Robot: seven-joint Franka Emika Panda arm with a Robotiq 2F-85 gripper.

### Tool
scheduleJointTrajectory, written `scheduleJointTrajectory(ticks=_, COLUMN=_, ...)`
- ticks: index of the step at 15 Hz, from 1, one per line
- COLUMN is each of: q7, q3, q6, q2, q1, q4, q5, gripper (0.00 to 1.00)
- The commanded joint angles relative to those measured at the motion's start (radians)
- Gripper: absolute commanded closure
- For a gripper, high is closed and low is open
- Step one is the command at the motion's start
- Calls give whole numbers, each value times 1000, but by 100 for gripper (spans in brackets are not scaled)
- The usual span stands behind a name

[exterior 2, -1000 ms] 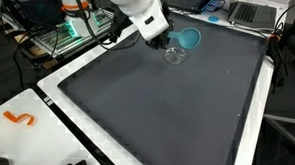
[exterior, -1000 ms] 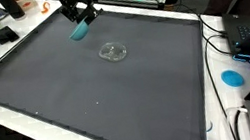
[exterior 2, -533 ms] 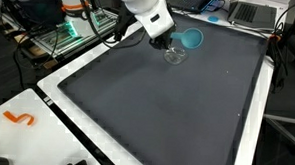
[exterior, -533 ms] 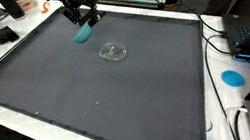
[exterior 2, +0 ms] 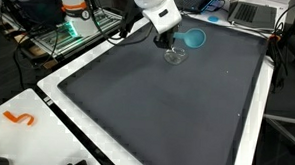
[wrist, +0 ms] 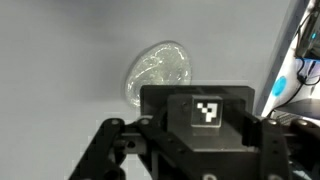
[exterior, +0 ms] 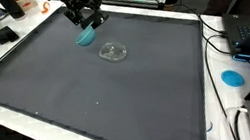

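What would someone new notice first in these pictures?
A big dark grey mat covers nearly the whole table. Near its far edge the gripper seems to hold a small blue scoop. A clear dish lies on the mat close by, apart from it.

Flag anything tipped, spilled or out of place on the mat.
Only the blue scoop stands out: it hangs tilted from the gripper above the mat. The clear dish lies on the mat nearby; no spill or damage shows.
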Motion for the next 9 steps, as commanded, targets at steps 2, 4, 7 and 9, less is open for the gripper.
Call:
scheduleJointTrajectory(ticks=2, q7=71, q3=18, q6=32, q2=-24, q1=20, q4=-10, q5=-79, gripper=72)
scheduleJointTrajectory(ticks=4, q7=99, q3=28, q6=39, q2=-26, q1=27, q4=-4, q5=-113, gripper=72)
scheduleJointTrajectory(ticks=7, q7=154, q3=40, q6=49, q2=-36, q1=39, q4=6, q5=-173, gripper=72)
scheduleJointTrajectory(ticks=9, q7=192, q3=48, q6=49, q2=-48, q1=47, q4=14, q5=-213, gripper=72)
